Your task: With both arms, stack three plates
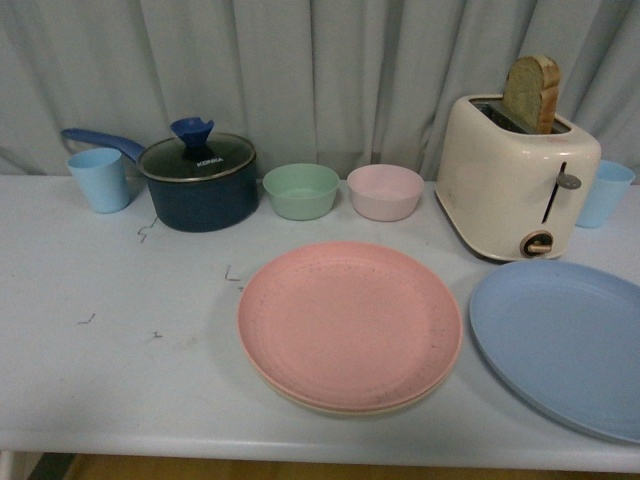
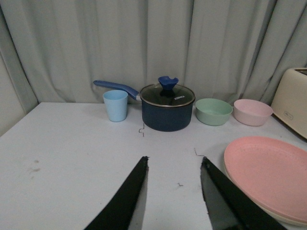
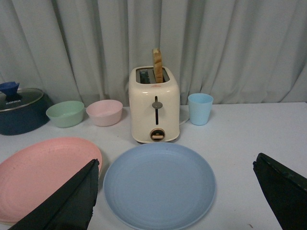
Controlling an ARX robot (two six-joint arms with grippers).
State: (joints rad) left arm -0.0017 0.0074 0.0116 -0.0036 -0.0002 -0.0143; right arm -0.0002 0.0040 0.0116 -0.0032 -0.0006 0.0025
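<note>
The black left tool [image 2: 175, 159] hangs over the pale grey worktop [image 1: 130, 360], fingers spread, just left of the stack. At the near middle, the round matte pink plate [image 1: 350, 320] lies on the round cream plate [image 1: 330, 407], of which only the rim shows. The round light blue plate [image 1: 560, 340] lies apart to the right, near the cream toaster [image 1: 515, 175]. The black right tool [image 3: 176, 163] is spread wide over it.
</note>
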